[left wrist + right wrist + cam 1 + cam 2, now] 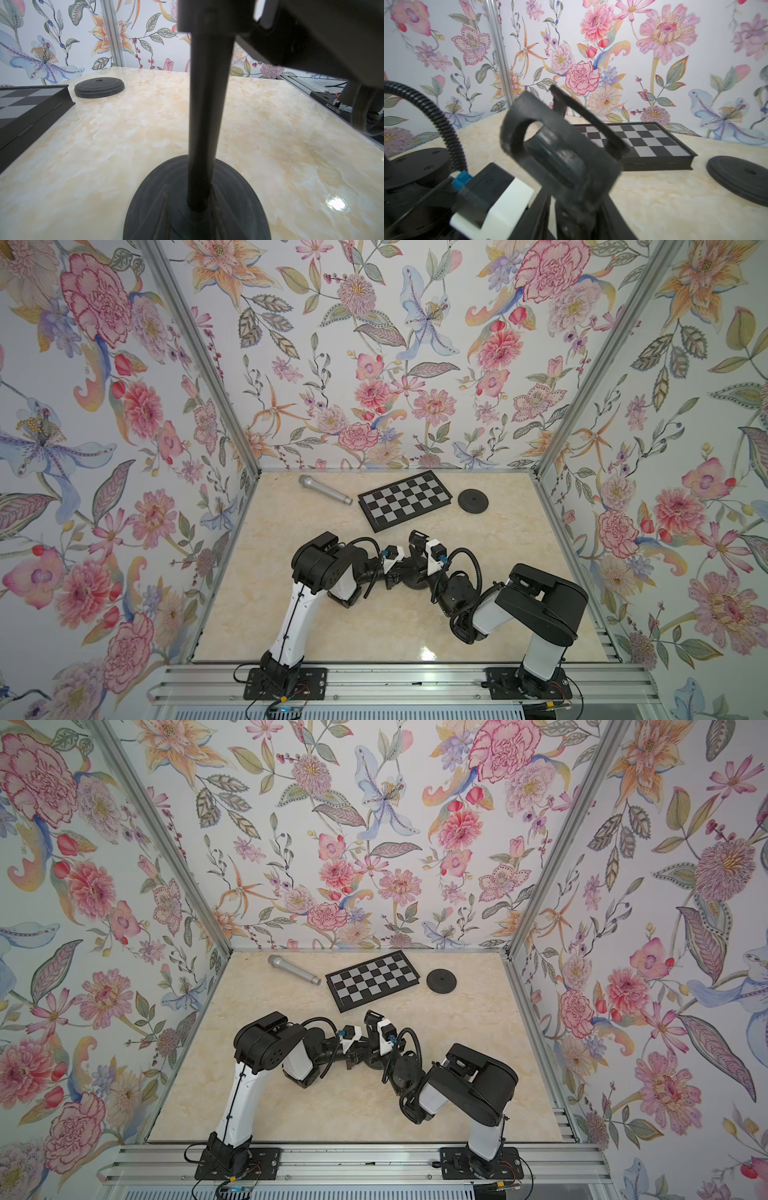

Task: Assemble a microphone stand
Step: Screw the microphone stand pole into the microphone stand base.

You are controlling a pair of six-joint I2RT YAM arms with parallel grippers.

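Note:
A black stand pole (207, 104) rises upright from a round black base (245, 197) on the marble table. My left gripper (193, 209) is shut on the pole low down, just above the base. At the pole's top sits the black microphone clip (560, 149), seen in a top view as the clip (417, 538). My right gripper (574, 207) flanks the clip's stem, its jaws slightly open with a sliver of light on one side. The silver microphone (324, 489) lies at the back left, also visible as the microphone (293, 968).
A folded chessboard (404, 499) lies at the back middle, with a loose round black disc (473, 501) to its right, the disc (99, 87) also showing from the left wrist. Both arms meet mid-table. Floral walls enclose three sides.

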